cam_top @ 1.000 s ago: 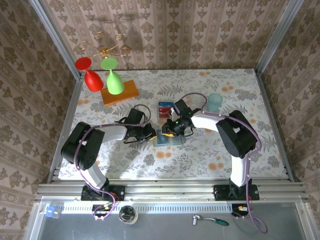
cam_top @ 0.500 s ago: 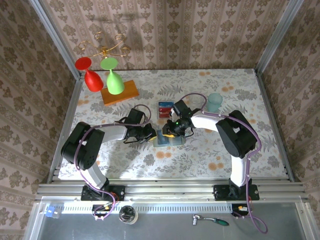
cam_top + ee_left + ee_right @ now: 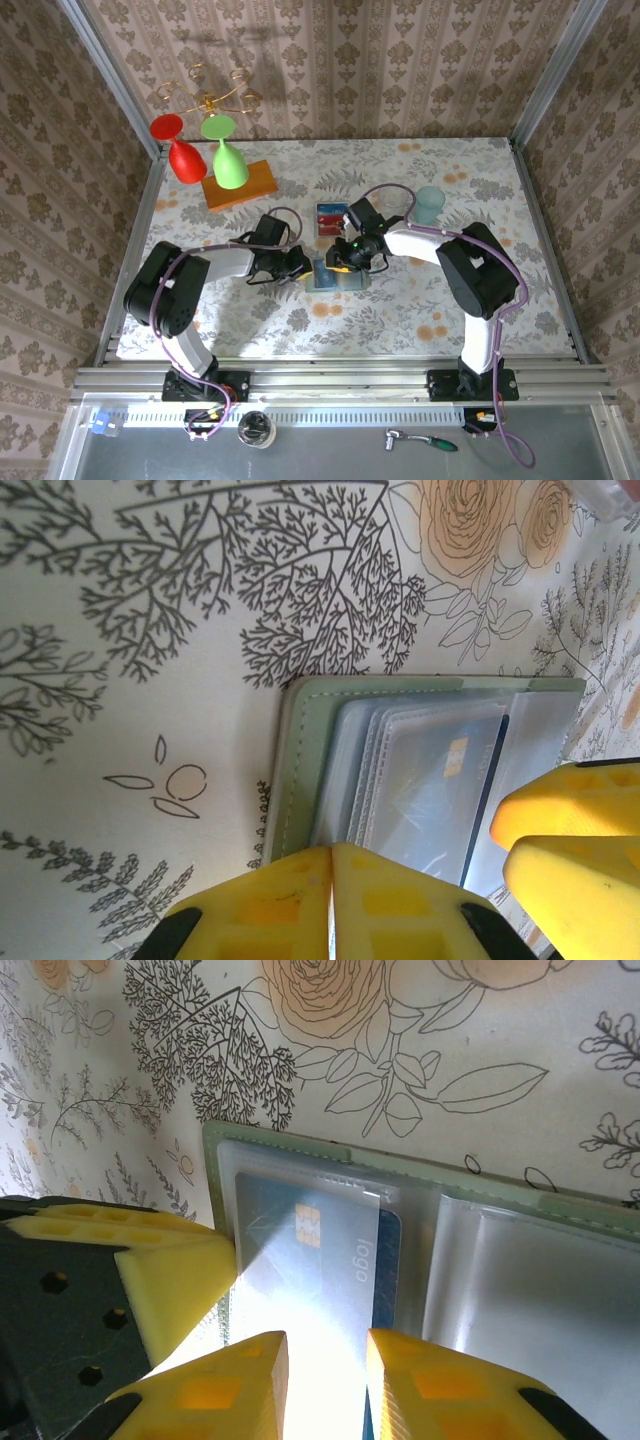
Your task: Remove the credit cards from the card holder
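The card holder (image 3: 335, 276) lay open flat at the centre of the floral counter (image 3: 410, 305), clear sleeves facing up. In the left wrist view the left pincer (image 3: 331, 900) was closed, its yellow fingers pressed together with no gap. Its tips sat at the holder's sage-green stitched edge at the bottom of the frame.

In the right wrist view the right pincer (image 3: 326, 1385) stood slightly open. Its two fingertips were set down on the glossy sleeve over the blue credit card (image 3: 320, 1245), which remained tucked in the holder. Whether it pinched anything could not be told. Loose cards (image 3: 330, 217), blue above red, lay just above the holder in the top view, near a teal cup (image 3: 430, 205).
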`<state>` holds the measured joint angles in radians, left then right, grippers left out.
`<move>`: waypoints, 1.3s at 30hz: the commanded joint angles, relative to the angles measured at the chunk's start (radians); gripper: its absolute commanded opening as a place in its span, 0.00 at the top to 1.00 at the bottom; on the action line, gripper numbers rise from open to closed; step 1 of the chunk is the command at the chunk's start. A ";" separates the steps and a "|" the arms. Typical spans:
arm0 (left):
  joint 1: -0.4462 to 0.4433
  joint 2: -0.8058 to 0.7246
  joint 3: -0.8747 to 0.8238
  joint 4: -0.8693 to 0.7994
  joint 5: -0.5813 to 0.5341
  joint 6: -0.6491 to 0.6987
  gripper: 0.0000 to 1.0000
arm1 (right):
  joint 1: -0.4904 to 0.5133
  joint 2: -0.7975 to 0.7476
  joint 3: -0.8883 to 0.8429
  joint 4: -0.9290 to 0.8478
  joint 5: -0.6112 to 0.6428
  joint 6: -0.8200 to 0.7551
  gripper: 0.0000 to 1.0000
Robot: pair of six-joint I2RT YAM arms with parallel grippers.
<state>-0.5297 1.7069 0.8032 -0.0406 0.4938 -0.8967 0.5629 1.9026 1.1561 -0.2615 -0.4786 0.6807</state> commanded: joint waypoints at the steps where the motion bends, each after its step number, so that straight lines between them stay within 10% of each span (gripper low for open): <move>1: 0.013 0.017 0.025 -0.050 -0.006 0.034 0.89 | 0.000 -0.033 -0.014 -0.005 0.005 -0.007 0.71; 39: -0.023 -0.021 0.007 -0.080 -0.021 0.028 0.90 | -0.002 0.012 -0.004 0.027 -0.039 0.016 0.72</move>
<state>-0.5495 1.6878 0.8143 -0.0814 0.4923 -0.8783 0.5629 1.9026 1.1545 -0.2470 -0.4873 0.6853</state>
